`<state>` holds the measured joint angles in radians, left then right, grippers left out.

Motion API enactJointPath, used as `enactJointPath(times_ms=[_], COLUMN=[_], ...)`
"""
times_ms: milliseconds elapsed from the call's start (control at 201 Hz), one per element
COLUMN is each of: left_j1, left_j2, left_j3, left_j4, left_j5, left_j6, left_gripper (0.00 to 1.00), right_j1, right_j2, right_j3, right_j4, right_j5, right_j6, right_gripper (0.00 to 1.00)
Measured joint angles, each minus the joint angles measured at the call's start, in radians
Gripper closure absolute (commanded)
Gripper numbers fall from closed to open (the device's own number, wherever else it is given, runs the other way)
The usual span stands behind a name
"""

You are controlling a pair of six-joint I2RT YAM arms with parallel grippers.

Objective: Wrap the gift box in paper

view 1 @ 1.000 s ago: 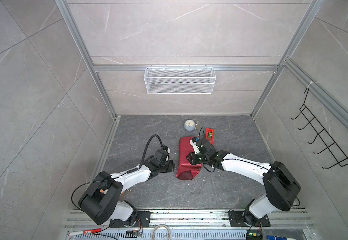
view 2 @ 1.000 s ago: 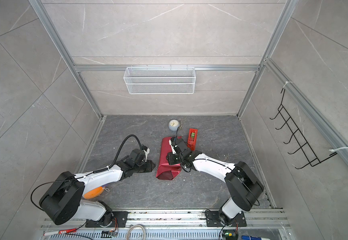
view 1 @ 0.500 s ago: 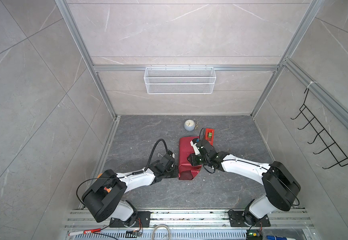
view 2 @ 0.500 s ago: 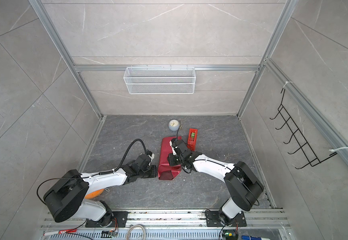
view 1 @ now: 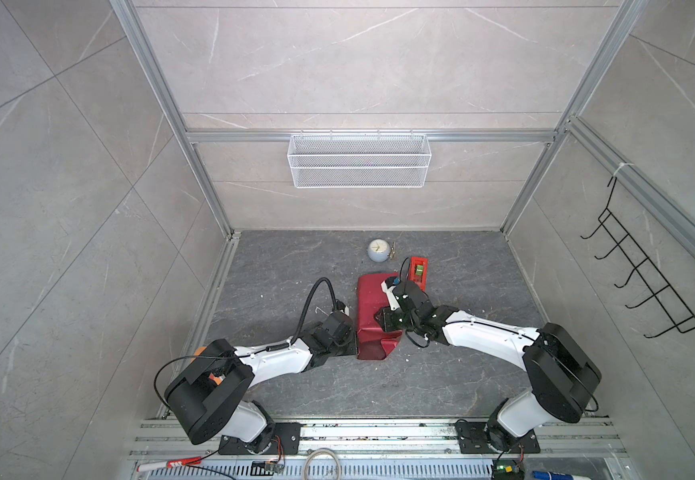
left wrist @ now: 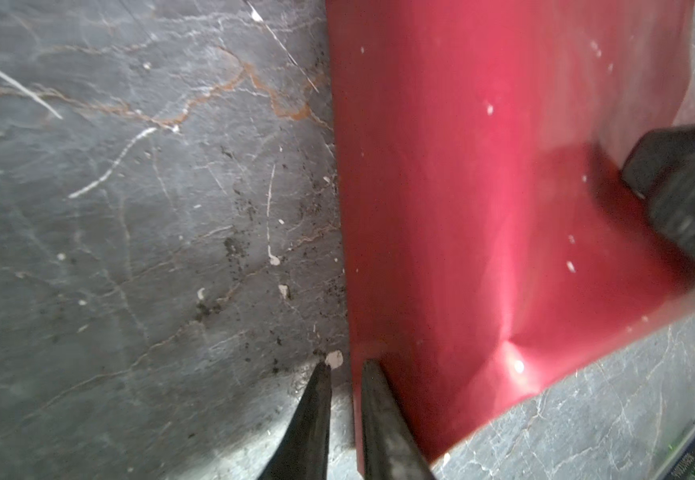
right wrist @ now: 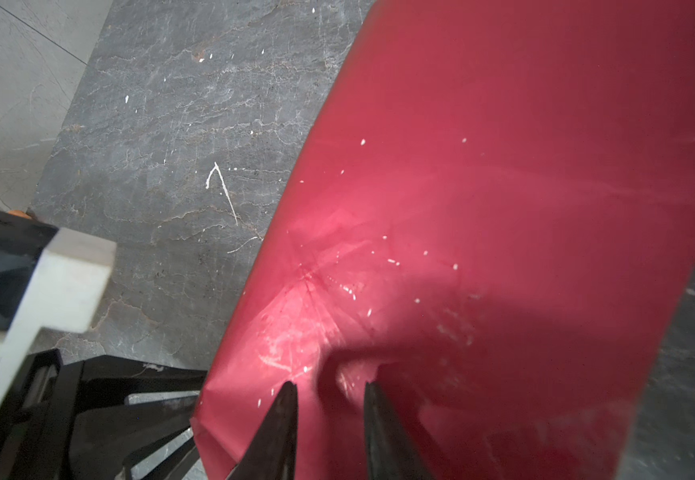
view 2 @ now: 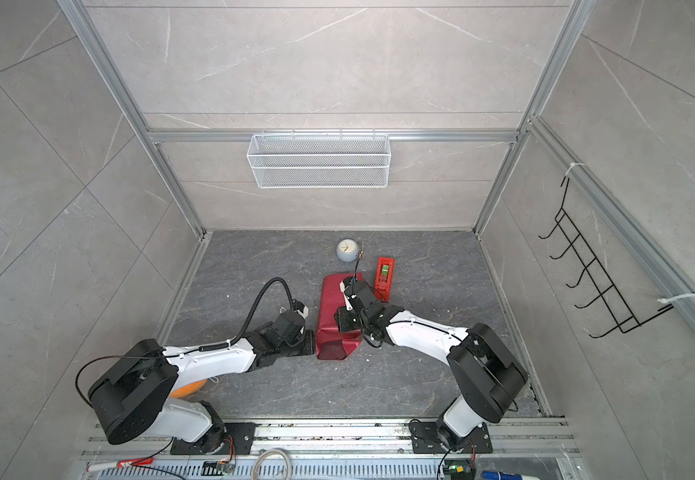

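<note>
nearest the camera, an orange object (view 2: 190,389) peeks out from under the left arm. just beyond it the left gripper (left wrist: 343,365) lies low on the grey surface (view 1: 275,270), at the near left corner of the paper (view 1: 373,299). in the left wrist view its fingers (left wrist: 379,415) stand almost together with only a thin slit between them, one over bare surface and the other at the paper's edge. whether they pinch that edge cannot be told.

the paper lies in the middle of the surface as a long maroon bundle running near to far, folded over a boxy shape. the gift box does not show beneath it. at the near end a shinier red flap (view 1: 375,353) gapes open.

the right gripper (right wrist: 331,388) reaches in from the right and sits on top of the paper, over its near half. its fingers (right wrist: 279,424) are parted and released, both tips touching the sheet.

a red tape dispenser (view 1: 418,272) stands just beside the paper's far right corner. farther back sits a small round clock (view 1: 378,250), and a white wire basket (view 1: 358,166) hangs on the back wall.
</note>
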<state>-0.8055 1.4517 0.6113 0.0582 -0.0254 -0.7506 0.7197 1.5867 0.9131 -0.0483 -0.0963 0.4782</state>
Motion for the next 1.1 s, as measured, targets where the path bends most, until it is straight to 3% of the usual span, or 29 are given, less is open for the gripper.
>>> enactJointPath(times_ms=[592, 1095], left_j1=[-0.043, -0.066], left_j2=[0.047, 0.111], left_j3=[0.031, 0.041], left_j4=[0.047, 0.14], left_j5=[0.0, -0.019], left_j6=[-0.006, -0.06], left_gripper=[0.84, 0.78], right_j1=[0.0, -0.001], right_j2=[-0.005, -0.009], right_j3=[-0.019, -0.031], right_j4=[0.026, 0.048], right_j5=[0.003, 0.003], right_j6=[0.001, 0.019], right_gripper=[0.71, 0.72])
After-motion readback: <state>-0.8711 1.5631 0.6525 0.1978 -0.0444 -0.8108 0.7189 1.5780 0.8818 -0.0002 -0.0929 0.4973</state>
